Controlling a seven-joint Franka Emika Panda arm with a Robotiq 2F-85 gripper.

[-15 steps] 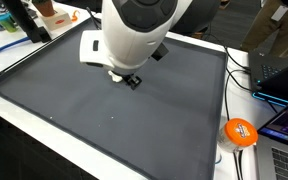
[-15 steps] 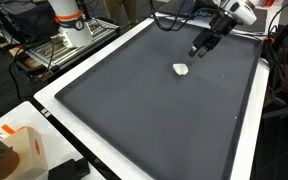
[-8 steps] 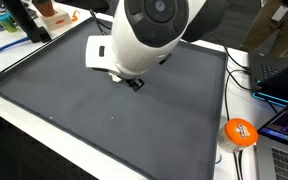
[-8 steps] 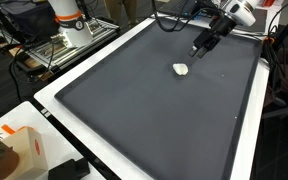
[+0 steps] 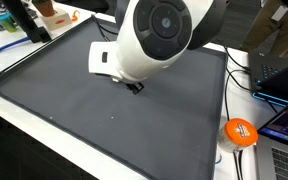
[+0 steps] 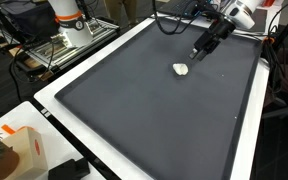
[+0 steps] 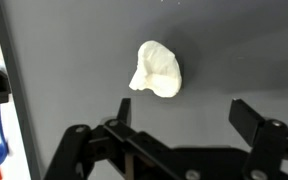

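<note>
Dark and smooth, the desk (image 6: 124,110) is giving the small white lump (image 7: 156,68) nothing to brace against, and as it is lying just ahead of the wide-open, empty pincer (image 6: 199,50), nearer one finger, any lowering fingertip would be risking knocking it aside.

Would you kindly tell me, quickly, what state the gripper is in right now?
Gripper: open, jaws spread, holding nothing; the small white lump lies untouched on the dark mat.
</note>
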